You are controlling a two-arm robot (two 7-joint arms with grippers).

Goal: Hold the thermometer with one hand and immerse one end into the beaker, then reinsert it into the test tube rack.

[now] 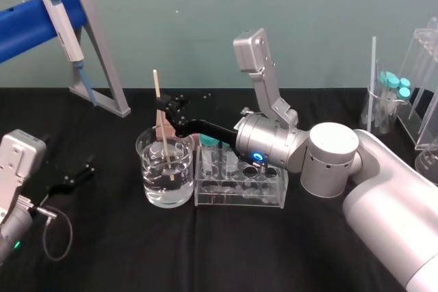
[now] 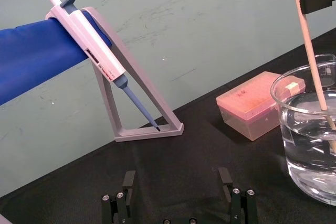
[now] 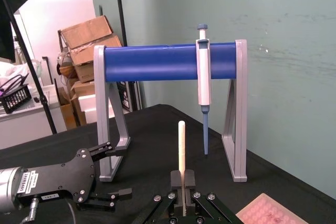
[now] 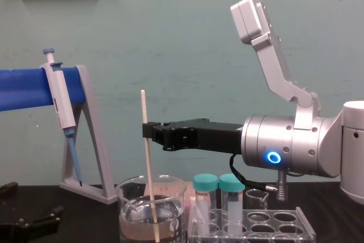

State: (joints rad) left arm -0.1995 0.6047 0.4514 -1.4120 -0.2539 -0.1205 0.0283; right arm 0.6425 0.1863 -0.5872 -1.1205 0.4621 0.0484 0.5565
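The thermometer (image 1: 163,128), a thin cream rod, stands nearly upright with its lower end under the water in the clear beaker (image 1: 148,172). My right gripper (image 1: 164,104) is shut on the rod above the beaker's rim, reaching in from the right over the test tube rack (image 1: 239,200). From the side, the thermometer (image 4: 148,163) dips into the beaker (image 4: 170,211), pinched by the right gripper (image 4: 146,131). The rack (image 4: 284,227) holds two teal-capped tubes (image 4: 205,193). My left gripper (image 1: 74,176) rests open on the table at left, apart from the beaker.
A grey-and-blue pipette (image 1: 63,25) hangs on a blue-barred stand (image 1: 102,66) at the back left. A pink tip box (image 2: 251,104) sits just behind the beaker. At the back right stand another clear rack with capped tubes (image 1: 395,90) and more glassware.
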